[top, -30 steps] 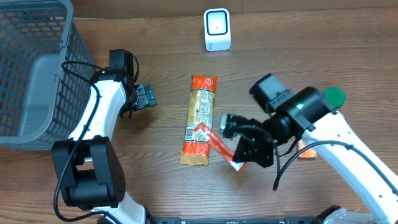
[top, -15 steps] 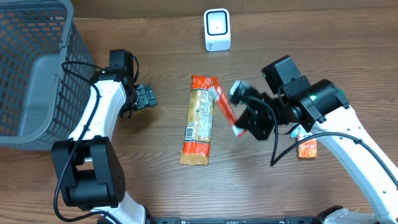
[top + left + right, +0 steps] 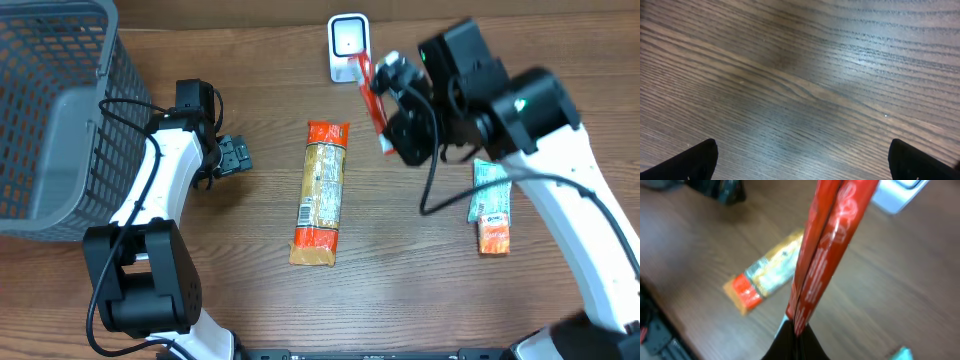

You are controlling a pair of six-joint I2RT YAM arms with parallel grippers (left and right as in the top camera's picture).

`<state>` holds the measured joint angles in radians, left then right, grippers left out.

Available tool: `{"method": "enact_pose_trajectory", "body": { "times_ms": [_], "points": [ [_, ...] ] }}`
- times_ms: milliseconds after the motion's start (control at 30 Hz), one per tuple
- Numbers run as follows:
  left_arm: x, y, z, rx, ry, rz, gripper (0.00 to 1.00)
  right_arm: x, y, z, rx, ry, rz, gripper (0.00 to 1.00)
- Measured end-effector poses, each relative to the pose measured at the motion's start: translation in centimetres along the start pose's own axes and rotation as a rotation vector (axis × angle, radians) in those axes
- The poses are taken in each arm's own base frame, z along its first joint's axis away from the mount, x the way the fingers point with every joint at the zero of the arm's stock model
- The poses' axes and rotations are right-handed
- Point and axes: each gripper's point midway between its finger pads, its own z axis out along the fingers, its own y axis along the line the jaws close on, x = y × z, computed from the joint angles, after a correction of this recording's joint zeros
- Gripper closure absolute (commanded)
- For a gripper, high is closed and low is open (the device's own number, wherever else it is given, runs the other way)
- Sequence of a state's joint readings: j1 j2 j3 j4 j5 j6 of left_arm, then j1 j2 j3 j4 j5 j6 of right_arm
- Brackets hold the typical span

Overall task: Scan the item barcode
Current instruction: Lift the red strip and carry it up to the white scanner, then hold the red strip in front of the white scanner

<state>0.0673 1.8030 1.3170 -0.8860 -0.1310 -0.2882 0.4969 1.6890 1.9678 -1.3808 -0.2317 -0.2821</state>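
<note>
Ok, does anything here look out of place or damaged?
Nothing stands out. The right gripper holds a red packet by the scanner; the orange packet and the small packet lie flat.

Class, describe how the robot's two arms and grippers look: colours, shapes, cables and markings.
Both arms pair smooth white link shells with boxy black joints. Loose black cables run along the left arm and loop below the right arm, which also shows a small green light. The left gripper and right gripper are black, two-fingered.
</note>
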Motion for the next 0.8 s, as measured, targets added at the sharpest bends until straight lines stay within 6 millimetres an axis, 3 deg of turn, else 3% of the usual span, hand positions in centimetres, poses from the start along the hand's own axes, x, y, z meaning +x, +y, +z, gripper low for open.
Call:
{"method": "enact_pose_trajectory", "body": {
  "times_ms": [133,267,367,567,800],
  "points": [
    [0.0,0.0,0.0,0.000,0.000,0.000,0.00,-2.8,-2.0,-0.5,0.092,-0.021,-0.041,0.97],
    [0.0,0.0,0.0,0.000,0.001,0.000,0.00,-4.5,-5.0,1.0,0.226,-0.034,-0.096,0.97],
    [0.0,0.0,0.0,0.000,0.001,0.000,0.00,-4.7,-7.3,3.3,0.309,0.014,-0.149,0.97],
    [0.0,0.0,0.0,0.000,0.001,0.000,0.00,-5.3,-11.7,9.9,0.433,0.095,-0.217,0.97],
    [0.0,0.0,0.0,0.000,0.000,0.000,0.00,-5.7,-15.3,16.5,0.534,0.139,-0.303,0.97]
  ]
}}
